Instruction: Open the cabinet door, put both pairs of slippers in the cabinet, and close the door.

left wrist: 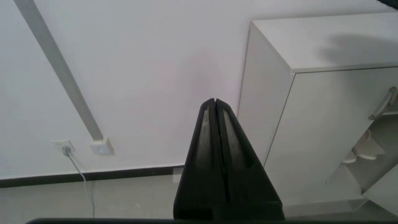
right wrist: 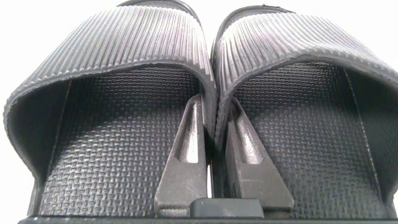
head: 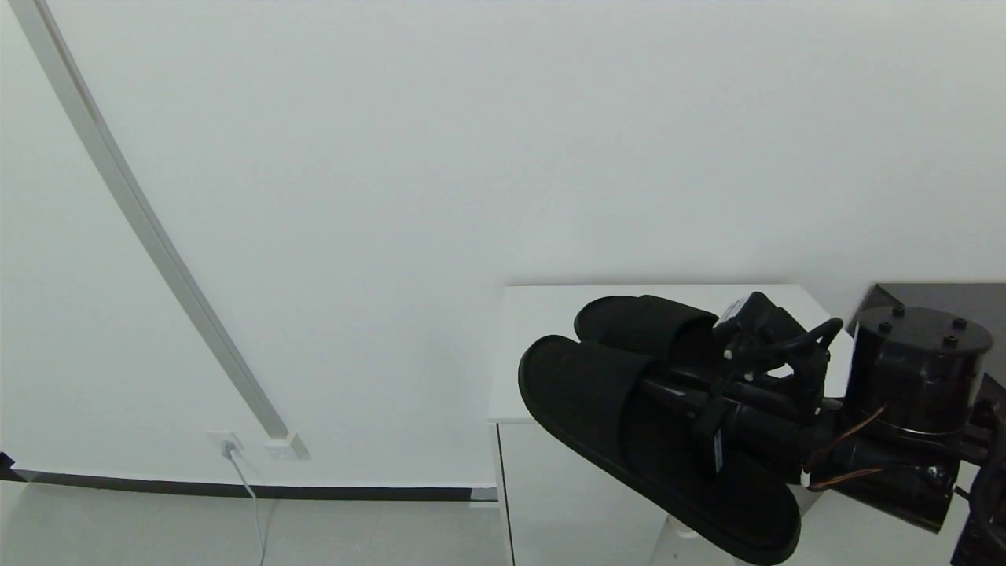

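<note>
1. Head view: a pair of black slippers (head: 597,393) is held in the air by the right gripper (head: 660,387). It is seen against the top and front edge of the white cabinet (head: 542,330), and no part of the pair is seen resting on it.
2. The two slippers are kept side by side and tilted, with the toes turned to the robot's left, away from the arm. One is seen higher and farther off, the other lower and nearer.
3. In the right wrist view, the fingers (right wrist: 186,168) are seen reaching under the straps (right wrist: 124,43), one into each slipper. They are clenched on the two inner strap walls, which are pressed together between them.
4. The straps are ribbed and the footbeds (right wrist: 118,137) are covered with a fine dimpled pattern.
5. In the left wrist view, the left gripper (left wrist: 215,109) is clenched on nothing, its two fingers pressed flat against each other. It is held in the air, well apart from the cabinet.
6. The cabinet is set against a white wall (head: 393,157) on a pale floor (head: 157,527). A handle (left wrist: 385,102) is seen on its front. Whether the door is open cannot be told.
7. A pale conduit (head: 134,204) is run slantwise down the wall to a wall box; from a separate socket to its left, a cable (head: 253,499) is led to the floor.
</note>
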Controlling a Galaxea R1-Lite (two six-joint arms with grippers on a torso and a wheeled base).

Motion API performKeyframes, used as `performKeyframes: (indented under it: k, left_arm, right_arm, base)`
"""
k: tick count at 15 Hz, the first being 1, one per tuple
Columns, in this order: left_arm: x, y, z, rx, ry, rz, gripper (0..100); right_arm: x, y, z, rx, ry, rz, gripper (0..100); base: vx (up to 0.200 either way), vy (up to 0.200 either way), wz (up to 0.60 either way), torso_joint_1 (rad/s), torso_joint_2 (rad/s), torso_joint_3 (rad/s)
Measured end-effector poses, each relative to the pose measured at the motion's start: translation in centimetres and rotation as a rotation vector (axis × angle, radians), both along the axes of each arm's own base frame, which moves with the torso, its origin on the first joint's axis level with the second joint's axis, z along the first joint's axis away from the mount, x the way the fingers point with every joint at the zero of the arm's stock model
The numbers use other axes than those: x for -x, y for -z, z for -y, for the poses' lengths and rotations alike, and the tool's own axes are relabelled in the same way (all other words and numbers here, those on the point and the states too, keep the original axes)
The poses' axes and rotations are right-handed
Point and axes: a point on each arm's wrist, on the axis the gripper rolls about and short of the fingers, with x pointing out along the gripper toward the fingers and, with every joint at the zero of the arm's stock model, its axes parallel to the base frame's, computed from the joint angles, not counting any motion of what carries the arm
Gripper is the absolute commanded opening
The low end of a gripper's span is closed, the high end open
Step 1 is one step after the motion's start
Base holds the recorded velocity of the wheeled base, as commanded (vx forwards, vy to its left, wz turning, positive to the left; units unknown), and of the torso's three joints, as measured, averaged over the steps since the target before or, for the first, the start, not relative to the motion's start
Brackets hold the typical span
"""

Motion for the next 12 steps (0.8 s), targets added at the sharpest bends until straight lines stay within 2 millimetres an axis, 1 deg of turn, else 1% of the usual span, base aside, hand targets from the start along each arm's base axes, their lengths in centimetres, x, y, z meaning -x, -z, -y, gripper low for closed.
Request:
performKeyframes:
  k: [2,11,12]
  left_arm:
    - [0.00,0.00,0.00,0.000,0.000,0.000,0]
    - [0.00,0.00,0.00,0.000,0.000,0.000,0]
    - [0.00,0.00,0.00,0.000,0.000,0.000,0]
  right_arm:
    - [0.12,0.26,0.12,0.008,-0.006,-0.005,0]
    - [0.12,0.76,0.08,0.020,-0.005,-0.019,0]
    - [0.11,0.84,0.14,0.023,-0.003,-0.022,0]
  base:
    - [0.000,0.000,0.00,0.000,0.00,0.000]
    - [-0.200,0.000,0.00,0.000,0.00,0.002]
    - [0.000,0.000,0.00,0.000,0.00,0.000]
